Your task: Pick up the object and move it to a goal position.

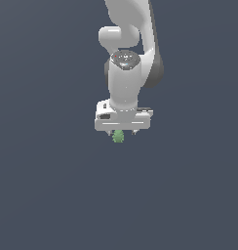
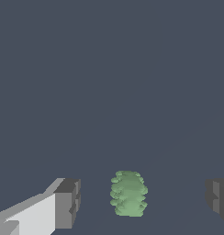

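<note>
In the exterior view the white arm (image 1: 133, 44) comes down from the top centre of the frame and ends in a broad white gripper bar, with the gripper (image 1: 122, 133) pointing straight down just above the frame's middle. The object (image 1: 119, 136), a tiny green bumpy lump, shows directly under the bar, a little toward the exterior view's left of the bar's centre, and far narrower than the bar. From here the fingers are only short dark stubs beneath the bar, so this view cannot tell whether they touch the lump.

The wrist view settles that. The gripper (image 2: 142, 199) stands wide, with one grey finger pad (image 2: 68, 203) and the other (image 2: 218, 198) far apart. The green object (image 2: 129, 193) sits between them, clear dark space on both sides, touching neither pad, and somewhat nearer the pad that joins the white finger body. Its ribbed, knobbly edges are plain here, which the exterior view is too small to show.

Around everything lies a flat, dark blue-grey background (image 1: 48, 185).
</note>
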You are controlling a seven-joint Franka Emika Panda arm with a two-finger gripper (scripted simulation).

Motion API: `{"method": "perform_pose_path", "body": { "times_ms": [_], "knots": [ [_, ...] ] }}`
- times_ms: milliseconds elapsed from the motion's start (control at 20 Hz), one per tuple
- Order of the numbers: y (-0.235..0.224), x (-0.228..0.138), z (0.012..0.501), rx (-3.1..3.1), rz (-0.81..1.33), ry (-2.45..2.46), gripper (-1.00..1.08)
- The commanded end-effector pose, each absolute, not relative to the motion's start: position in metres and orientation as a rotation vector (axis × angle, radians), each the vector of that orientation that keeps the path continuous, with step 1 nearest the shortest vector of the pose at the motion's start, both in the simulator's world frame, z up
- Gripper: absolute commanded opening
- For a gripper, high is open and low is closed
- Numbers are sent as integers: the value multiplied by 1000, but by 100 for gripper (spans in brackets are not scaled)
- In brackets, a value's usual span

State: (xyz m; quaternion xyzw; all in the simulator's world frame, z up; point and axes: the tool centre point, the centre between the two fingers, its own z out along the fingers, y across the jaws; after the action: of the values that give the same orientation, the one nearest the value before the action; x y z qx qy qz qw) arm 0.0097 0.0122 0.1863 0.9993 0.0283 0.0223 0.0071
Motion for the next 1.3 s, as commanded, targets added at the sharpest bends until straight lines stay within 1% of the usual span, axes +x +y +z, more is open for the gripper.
{"method": "perform_pose_path", "body": {
  "times_ms": [0,150,350,500,900,1250],
  "knots": [
    [12,10,186,3125,70,89,100],
    [6,8,186,3124,63,76,100],
    [-18,4,184,3118,39,29,100],
    [-27,2,184,3115,30,12,100],
    [-23,-3,176,3118,29,11,100],
    [-16,-24,146,3128,19,-3,100]
  ]
}}
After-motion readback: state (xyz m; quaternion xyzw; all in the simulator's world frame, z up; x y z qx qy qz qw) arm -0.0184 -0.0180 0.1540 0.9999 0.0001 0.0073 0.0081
